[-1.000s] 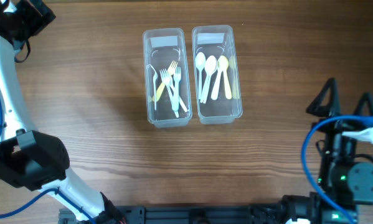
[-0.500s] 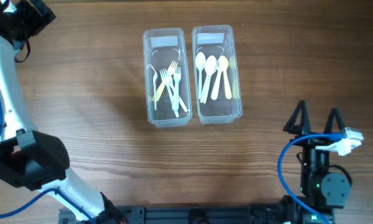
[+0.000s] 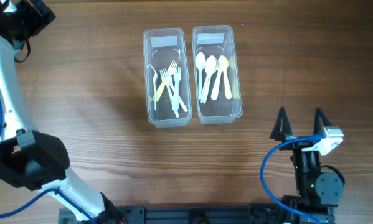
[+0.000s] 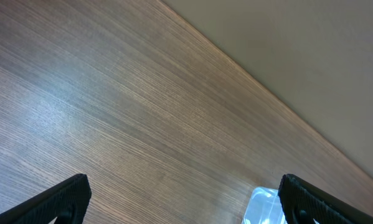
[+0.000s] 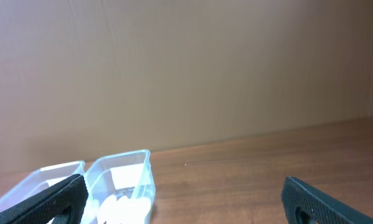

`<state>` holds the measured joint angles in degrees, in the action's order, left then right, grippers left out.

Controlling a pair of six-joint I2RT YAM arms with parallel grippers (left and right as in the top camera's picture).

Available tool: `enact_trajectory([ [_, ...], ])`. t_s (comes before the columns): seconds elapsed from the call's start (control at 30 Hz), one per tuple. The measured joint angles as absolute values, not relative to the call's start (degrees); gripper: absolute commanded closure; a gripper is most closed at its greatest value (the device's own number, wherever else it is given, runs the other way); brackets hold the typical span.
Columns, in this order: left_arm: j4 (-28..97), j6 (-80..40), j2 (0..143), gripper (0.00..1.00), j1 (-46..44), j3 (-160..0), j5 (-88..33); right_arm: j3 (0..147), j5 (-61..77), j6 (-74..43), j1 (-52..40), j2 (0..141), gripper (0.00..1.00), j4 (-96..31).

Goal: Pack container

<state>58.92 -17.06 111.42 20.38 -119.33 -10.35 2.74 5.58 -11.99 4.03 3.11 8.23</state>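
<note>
Two clear plastic containers stand side by side at the table's middle back. The left container (image 3: 166, 78) holds several white and yellow forks. The right container (image 3: 217, 73) holds several white and yellow spoons. My right gripper (image 3: 300, 124) is open and empty at the front right, apart from both containers. In the right wrist view its fingertips (image 5: 55, 199) frame the spoon container (image 5: 125, 186) ahead. My left gripper (image 3: 25, 11) is at the far back left corner, open and empty in its wrist view (image 4: 185, 202), with a container corner (image 4: 264, 208) in sight.
The wooden table (image 3: 86, 112) has no other loose objects. The left arm's base (image 3: 29, 162) sits at the front left. A blue cable (image 3: 270, 174) loops by the right arm. A plain wall (image 5: 186, 68) stands behind the table.
My right gripper has moved left and toward the front edge, still open. The left arm and both containers have not moved.
</note>
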Motion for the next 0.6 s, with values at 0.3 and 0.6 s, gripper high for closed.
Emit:
enact_trajectory([
  [0.3,58.9,-17.1,111.4,0.0,20.4,-119.3,-10.3,0.5,6.7,-11.3,4.0,3.1,0.0,7.6],
  [0.6,58.9,-17.1,111.4,0.0,20.4,-119.3,-10.3,0.4,7.5,-5.7,3.8,1.1,0.0,3.2],
])
